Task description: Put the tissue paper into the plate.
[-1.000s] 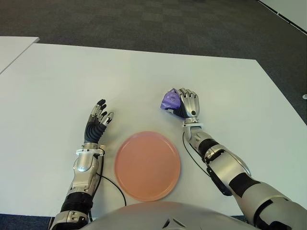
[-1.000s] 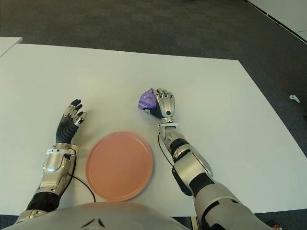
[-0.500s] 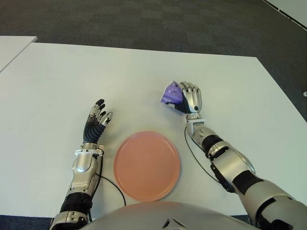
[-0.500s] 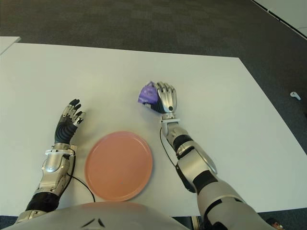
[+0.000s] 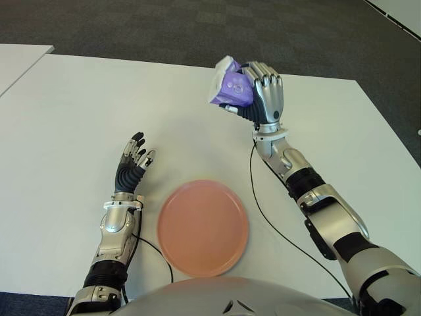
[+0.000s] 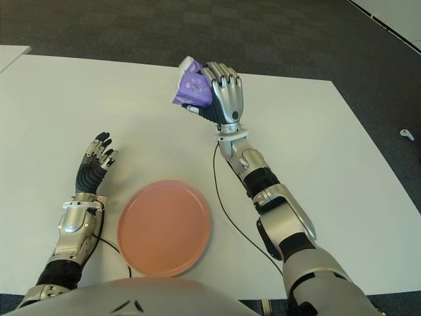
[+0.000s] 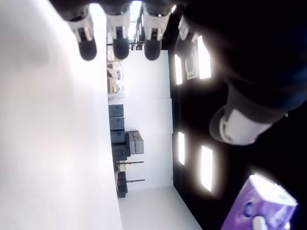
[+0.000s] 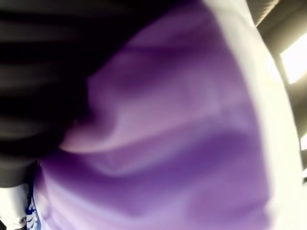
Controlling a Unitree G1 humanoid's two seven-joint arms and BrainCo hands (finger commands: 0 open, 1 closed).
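My right hand (image 5: 263,92) is raised above the surface (image 5: 79,112), up toward its far edge, with the fingers (image 5: 268,84) curled around the tissue paper (image 5: 230,85). It is a purple pack with a white end, and it sits against my palm on the side facing my left. In my right wrist view the purple wrapper (image 8: 182,143) fills nearly everything, pressed close to the camera. A thin black cable (image 5: 263,210) hangs from that forearm and trails down across the white surface toward the near edge.

The plate (image 5: 202,227) is pink, round and bare, lying flat near the near edge of the surface, roughly midway between my two arms. The pack is well apart from it, held higher and farther out toward the far edge.

My left hand (image 5: 131,164) shows just beside the plate on its left, fingers (image 5: 137,153) spread loosely and gripping nothing. In my left wrist view the dark fingertips (image 7: 120,48) are lined up side by side, apart from each other, and the purple pack (image 7: 261,206) shows farther off in my other hand.

Beyond the far edge of the surface lies dark carpeted floor (image 5: 164,26).
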